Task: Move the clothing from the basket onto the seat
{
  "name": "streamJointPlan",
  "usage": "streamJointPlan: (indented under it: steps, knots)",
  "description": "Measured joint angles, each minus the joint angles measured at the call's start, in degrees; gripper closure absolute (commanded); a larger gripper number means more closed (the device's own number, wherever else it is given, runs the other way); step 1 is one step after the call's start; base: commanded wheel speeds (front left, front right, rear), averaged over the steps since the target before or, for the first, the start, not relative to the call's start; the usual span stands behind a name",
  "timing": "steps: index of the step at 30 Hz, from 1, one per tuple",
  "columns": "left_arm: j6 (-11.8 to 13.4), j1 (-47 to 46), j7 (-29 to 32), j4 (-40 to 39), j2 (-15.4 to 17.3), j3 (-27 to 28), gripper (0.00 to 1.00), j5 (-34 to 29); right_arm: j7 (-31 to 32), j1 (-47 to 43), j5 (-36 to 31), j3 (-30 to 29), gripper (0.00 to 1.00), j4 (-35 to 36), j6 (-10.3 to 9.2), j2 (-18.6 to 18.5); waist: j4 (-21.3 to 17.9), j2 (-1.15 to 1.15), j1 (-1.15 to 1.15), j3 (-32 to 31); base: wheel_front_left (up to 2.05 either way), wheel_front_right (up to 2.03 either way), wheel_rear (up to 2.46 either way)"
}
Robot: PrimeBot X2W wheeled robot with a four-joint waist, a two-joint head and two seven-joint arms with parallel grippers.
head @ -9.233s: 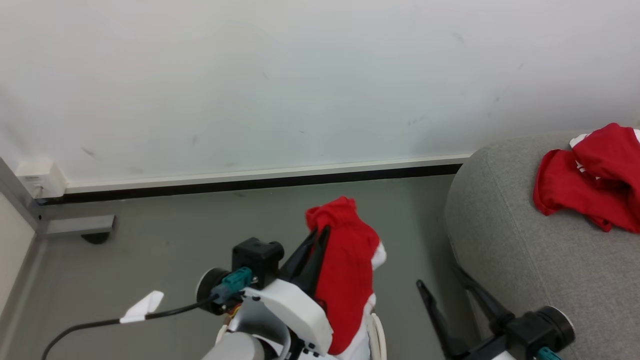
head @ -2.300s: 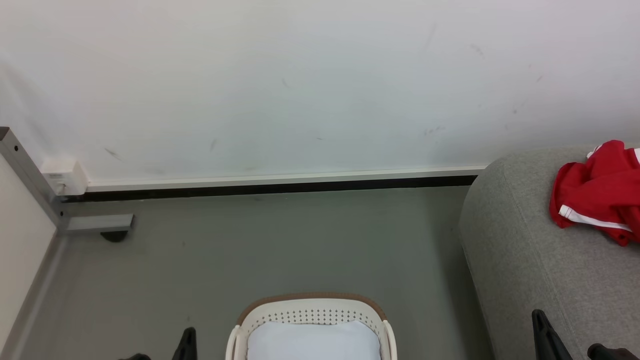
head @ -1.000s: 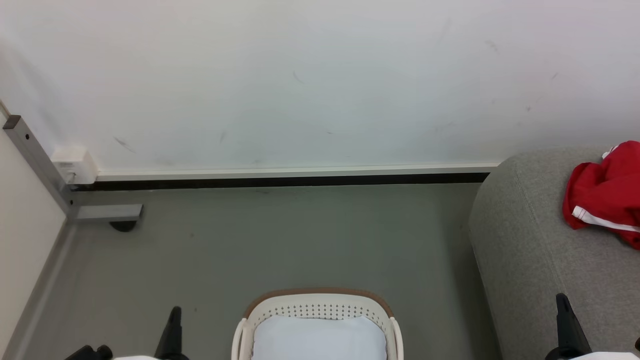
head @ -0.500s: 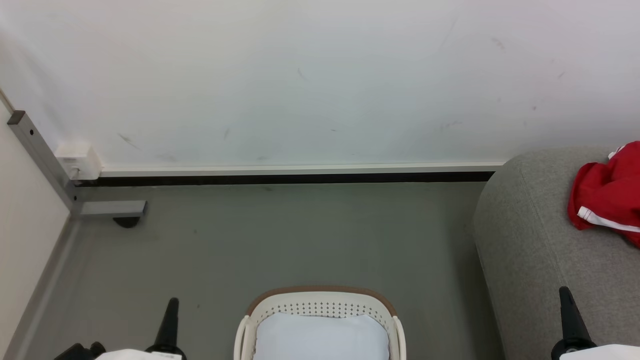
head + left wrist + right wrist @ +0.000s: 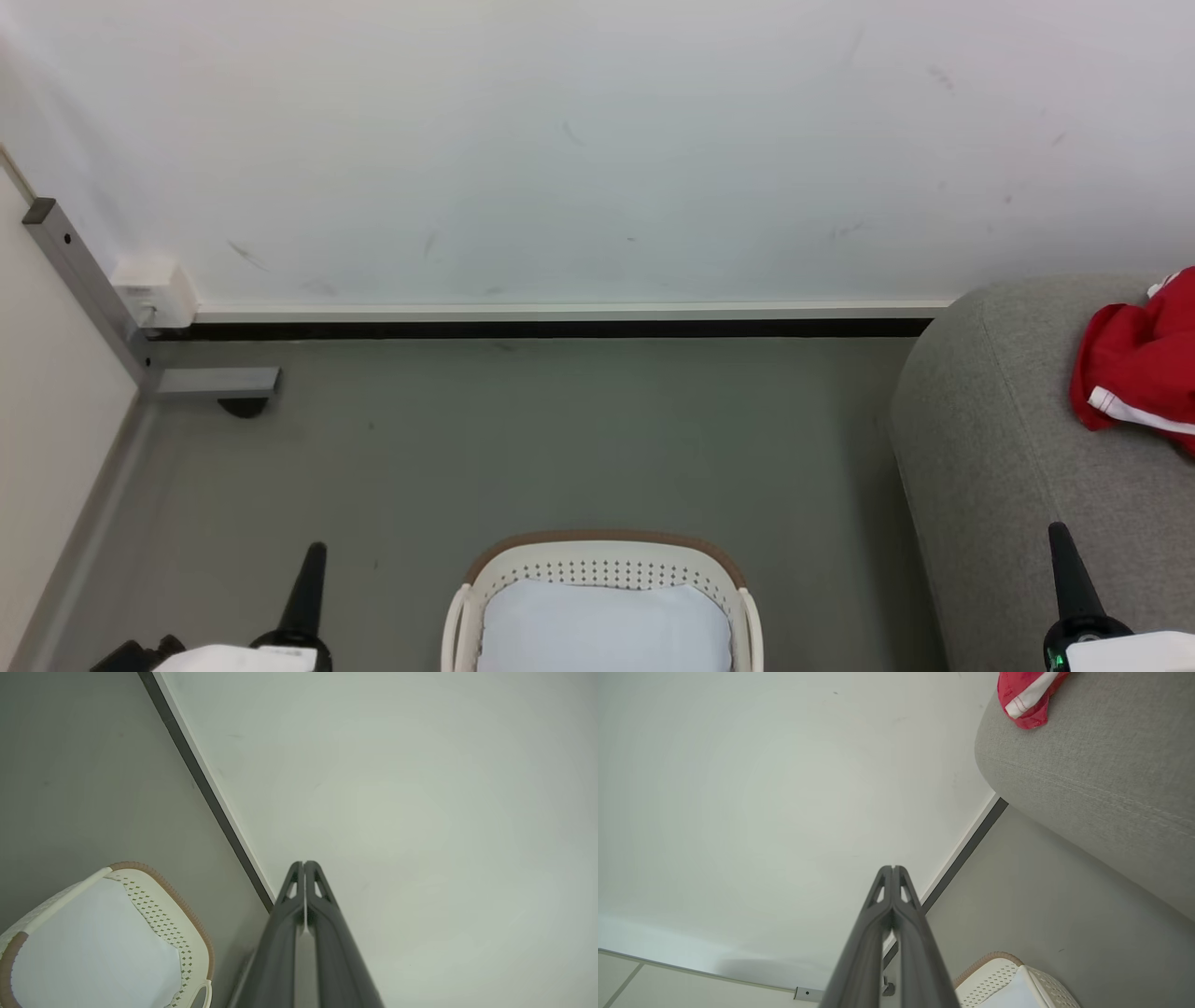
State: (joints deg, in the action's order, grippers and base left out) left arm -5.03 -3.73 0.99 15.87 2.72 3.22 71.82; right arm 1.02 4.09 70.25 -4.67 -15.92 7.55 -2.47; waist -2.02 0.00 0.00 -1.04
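Note:
Red clothing [image 5: 1139, 373] with white stripe trim lies bunched on the grey seat [image 5: 1008, 485] at the right. On the floor at bottom centre stands the cream basket [image 5: 602, 551] with a brown rim, a pale blue-white pad [image 5: 605, 627] lying inside it. My left gripper [image 5: 313, 551] points up at the lower left, shut and holding nothing [image 5: 304, 864]. At the lower right my right gripper [image 5: 1058, 534] is shut as well, empty [image 5: 893, 869], in front of the seat.
A white wall with a dark skirting strip [image 5: 541, 329] runs across the back. A grey metal frame leg and foot [image 5: 210, 383] with a white wall box [image 5: 154, 291] stand in the left corner. Grey floor [image 5: 560, 439] lies between basket and wall.
The head camera has shifted a little, so wall, seat and basket slid slightly in view. Both grippers' tips have risen a bit higher into the picture. Both stay shut.

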Motion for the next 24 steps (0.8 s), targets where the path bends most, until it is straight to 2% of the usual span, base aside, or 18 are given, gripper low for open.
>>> streamJointPlan:
  steps: [24]
  knots:
    - [-1.3,-1.2,3.0,-1.0,0.0,1.8,1.0,11.1,3.0,0.9,12.0,-1.0,1.0,1.0,0.0,-0.1,1.0,0.0,0.0,0.6,0.0,0.0,0.0]
